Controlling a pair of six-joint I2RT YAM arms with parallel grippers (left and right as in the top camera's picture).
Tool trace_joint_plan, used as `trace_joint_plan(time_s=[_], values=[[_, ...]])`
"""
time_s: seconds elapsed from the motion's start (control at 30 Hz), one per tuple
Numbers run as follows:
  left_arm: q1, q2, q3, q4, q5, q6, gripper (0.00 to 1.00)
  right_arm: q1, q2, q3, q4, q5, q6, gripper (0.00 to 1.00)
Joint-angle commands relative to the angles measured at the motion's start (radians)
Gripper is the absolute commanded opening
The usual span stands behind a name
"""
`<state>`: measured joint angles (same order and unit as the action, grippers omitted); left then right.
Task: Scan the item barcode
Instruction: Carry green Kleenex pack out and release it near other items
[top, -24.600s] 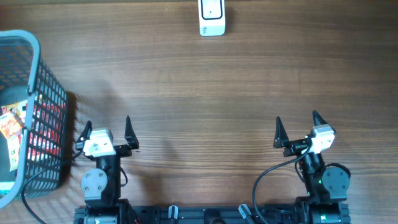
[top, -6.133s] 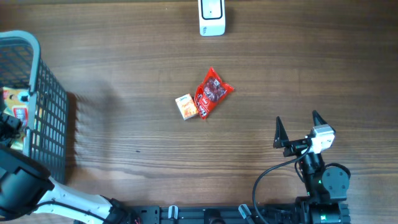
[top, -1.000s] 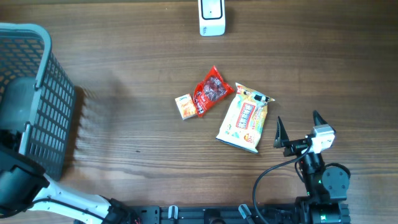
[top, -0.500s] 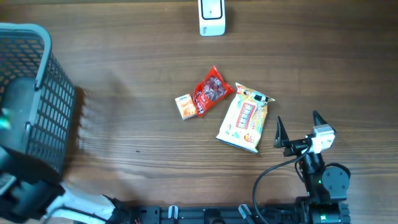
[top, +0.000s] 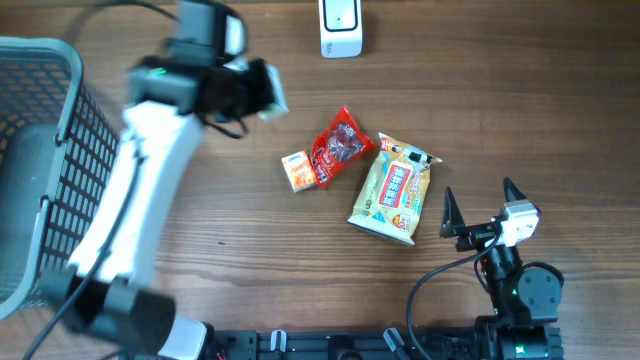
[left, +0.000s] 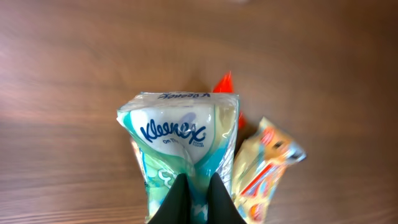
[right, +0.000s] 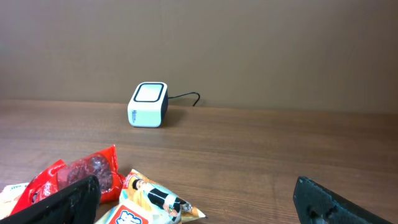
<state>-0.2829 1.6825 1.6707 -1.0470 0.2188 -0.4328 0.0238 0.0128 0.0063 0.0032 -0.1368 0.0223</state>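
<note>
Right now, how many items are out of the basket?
4. Orange box, red packet and yellow snack bag lie mid-table; the Kleenex pack is clamped in the left jaws. More may hide in the basket.

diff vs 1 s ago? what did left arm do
The left gripper, now shut on a Kleenex pack, swung from over the basket out over the table. Unmoved: red packet, orange box, snack bag, scanner and the open right gripper.
</note>
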Motion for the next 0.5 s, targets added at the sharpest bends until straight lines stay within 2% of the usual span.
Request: trace_joint_plan(time_s=[0.0,0.03,0.07,0.1,0.23,0.33,0.43,0.47], values=[[-0.154,0.197,-0.016,0.04,0.009,-0.016,0.08,0.001,-0.005,-0.001,0.004,0.003,0.004,1.0],[-0.195,0.261,-0.016,0.064,0.009,-0.016,0.41,0.001,-0.005,-0.001,0.004,0.003,0.004,1.0],[-0.208,0.278,-0.016,0.072,0.009,-0.016,0.59,0.001,-0.005,-0.001,0.004,0.003,0.004,1.0],[-0.21,0.277,-0.014,0.076,0.009,-0.016,0.71,0.001,-0.005,-0.001,0.004,0.003,0.005,1.0],[-0.109,0.134,0.124,-0.071,0.008,-0.016,0.86,0.001,-0.005,-0.001,0.004,0.003,0.004,1.0],[0.012,-0.043,0.156,-0.115,0.001,-0.016,0.87,0.001,-0.005,-0.001,0.004,0.003,0.004,1.0],[0.126,-0.215,0.156,-0.178,-0.11,-0.016,0.88,0.001,-0.005,-0.001,0.004,0.003,0.004,1.0],[0.162,-0.269,0.156,-0.204,-0.177,-0.016,0.93,0.001,-0.005,-0.001,0.004,0.003,0.005,1.0]])
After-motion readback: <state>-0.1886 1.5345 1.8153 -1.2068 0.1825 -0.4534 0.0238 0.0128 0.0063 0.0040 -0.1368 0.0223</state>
